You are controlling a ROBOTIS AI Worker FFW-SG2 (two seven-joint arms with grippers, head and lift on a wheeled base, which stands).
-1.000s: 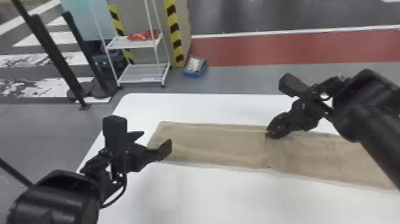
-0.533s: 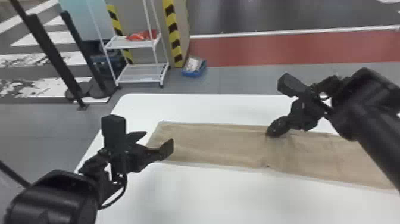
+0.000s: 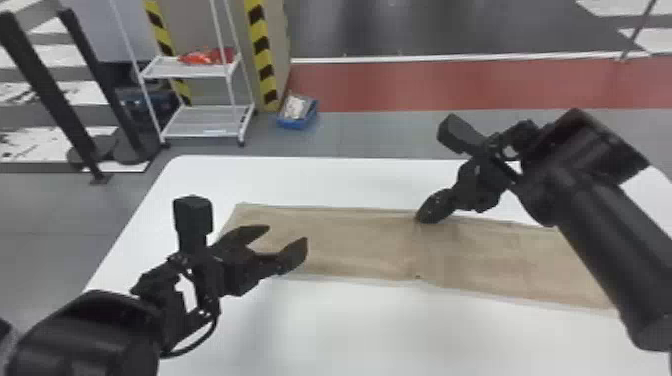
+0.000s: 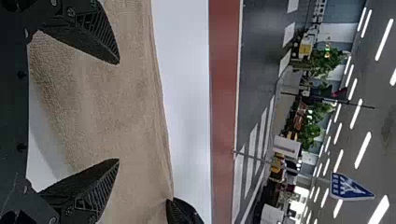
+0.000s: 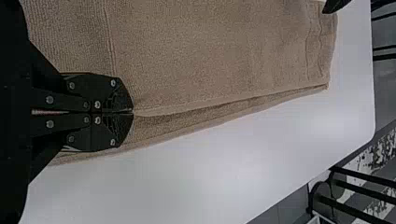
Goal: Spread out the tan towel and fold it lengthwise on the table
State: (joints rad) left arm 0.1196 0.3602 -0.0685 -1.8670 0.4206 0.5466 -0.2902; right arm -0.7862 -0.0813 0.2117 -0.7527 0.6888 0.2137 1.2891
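Observation:
The tan towel (image 3: 350, 240) lies as a long folded strip across the white table, its layered edge on the far side. Above the strip's left end, my left gripper (image 3: 287, 240) stands open, holding nothing. In the left wrist view the left gripper (image 4: 116, 112) has its two fingers wide apart with the towel (image 4: 126, 107) beyond them. At the towel's far edge, around its middle, is my right gripper (image 3: 422, 219). The right wrist view has the right gripper (image 5: 132, 112) shut on the edge of the towel's upper layer (image 5: 224, 51), the lower layer showing just beside it.
The white table (image 3: 325, 325) extends around the towel on its near and far sides. Beyond it stand a white shelf rack (image 3: 200, 120), black posts (image 3: 45, 85) and a blue bin (image 3: 298, 111) on the floor.
The right arm and the towel look nearly unchanged; the left gripper has shifted clearly to the right.

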